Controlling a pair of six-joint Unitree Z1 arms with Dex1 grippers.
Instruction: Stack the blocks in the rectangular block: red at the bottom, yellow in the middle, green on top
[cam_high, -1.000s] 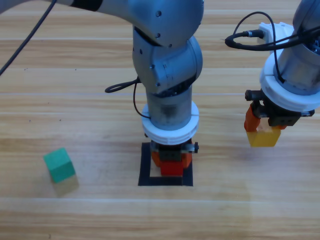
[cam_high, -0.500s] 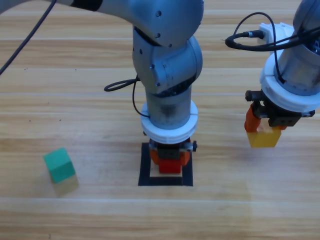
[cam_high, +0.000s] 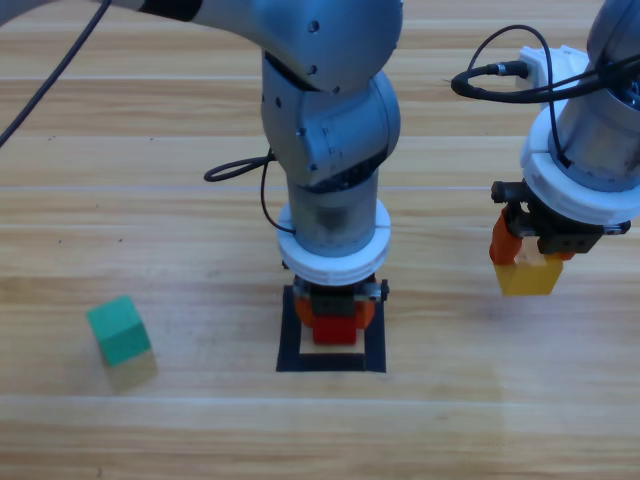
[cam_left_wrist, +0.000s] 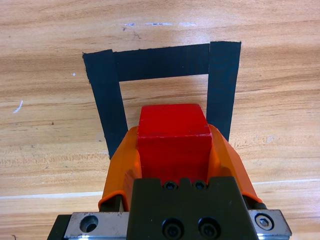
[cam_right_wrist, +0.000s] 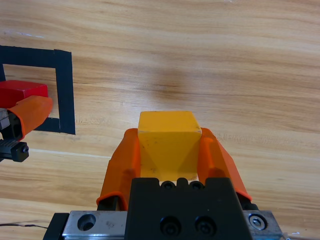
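Observation:
My left gripper (cam_high: 335, 322) (cam_left_wrist: 174, 145) is shut on the red cube (cam_high: 336, 328) (cam_left_wrist: 173, 136) and holds it over the black tape square (cam_high: 331, 360) (cam_left_wrist: 160, 62), with bare wood showing inside the outline. Off to the right, my right gripper (cam_high: 530, 262) (cam_right_wrist: 169, 147) is shut on the yellow cube (cam_high: 527, 277) (cam_right_wrist: 169, 140), held above the table. The right wrist view also catches the red cube (cam_right_wrist: 21, 91) and the tape square (cam_right_wrist: 64, 90) at its left edge. The teal-green cube (cam_high: 119, 329) lies alone on the wood at the left.
A black cable (cam_high: 238, 172) loops beside the left arm, and another cable (cam_high: 500, 70) arcs over the right arm's wrist. Bare wooden table (cam_high: 200, 420) runs along the front edge.
The left arm has drawn back slightly toward the top of the high view, taking the red cube from the front of the tape square to nearer its middle. The right arm and yellow cube held still.

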